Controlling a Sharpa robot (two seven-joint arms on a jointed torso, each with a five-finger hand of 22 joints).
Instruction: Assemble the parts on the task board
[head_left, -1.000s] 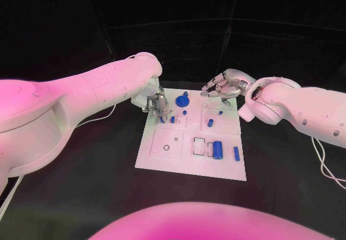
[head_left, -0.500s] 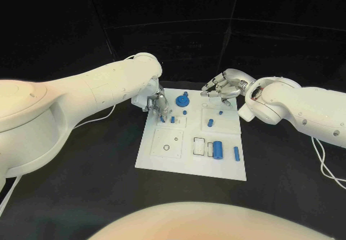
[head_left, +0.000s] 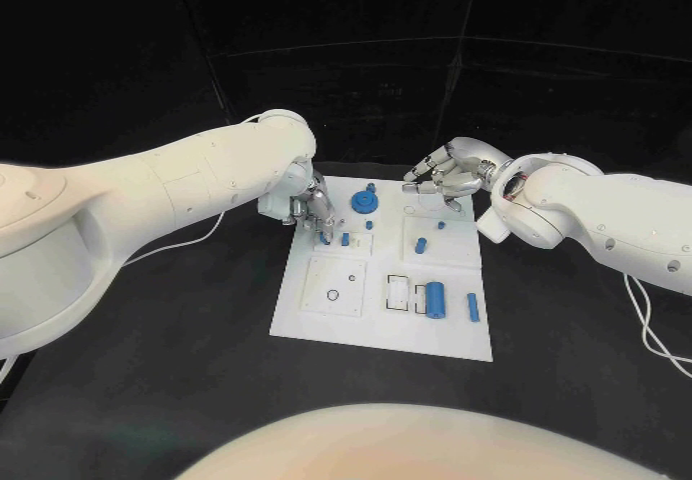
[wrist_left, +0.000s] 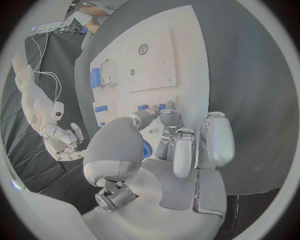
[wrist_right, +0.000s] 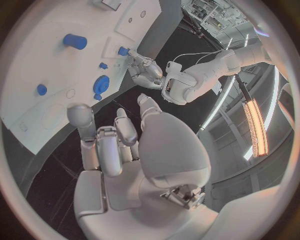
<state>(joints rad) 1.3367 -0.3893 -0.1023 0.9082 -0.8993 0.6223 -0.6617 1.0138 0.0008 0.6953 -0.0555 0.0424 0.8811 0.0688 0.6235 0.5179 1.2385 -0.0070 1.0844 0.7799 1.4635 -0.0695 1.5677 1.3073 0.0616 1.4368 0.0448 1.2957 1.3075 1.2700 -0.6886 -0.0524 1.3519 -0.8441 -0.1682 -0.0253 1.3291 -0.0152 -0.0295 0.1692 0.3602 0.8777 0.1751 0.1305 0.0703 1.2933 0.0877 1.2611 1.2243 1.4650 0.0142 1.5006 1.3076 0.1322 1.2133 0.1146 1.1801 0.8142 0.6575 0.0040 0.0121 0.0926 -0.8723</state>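
Note:
The white task board (head_left: 339, 315) lies in the middle of the table. My left hand (head_left: 313, 211) reaches down onto its far left part. Its fingertips (wrist_left: 167, 111) close round a small blue peg (head_left: 325, 240), and a second peg (head_left: 345, 238) stands just beside it. A round blue gear (head_left: 366, 203) sits to the right of that hand. My right hand (head_left: 447, 176) hovers over the board's far right corner with its fingers loosely curled, and the right wrist view shows nothing in the right hand (wrist_right: 119, 145). A blue cylinder (head_left: 436, 297) and a blue bar (head_left: 473, 306) lie on the near right part.
More small blue pegs (head_left: 421, 245) dot the middle of the board. A bare square plate with a small ring (head_left: 335, 296) takes up the near left part. Black table (head_left: 173, 360) surrounds the board, and thin cables (head_left: 646, 320) trail at the right.
My left arm has shifted slightly to the left, while its fingertips stay at the same spot on the board. The right hand has not moved.

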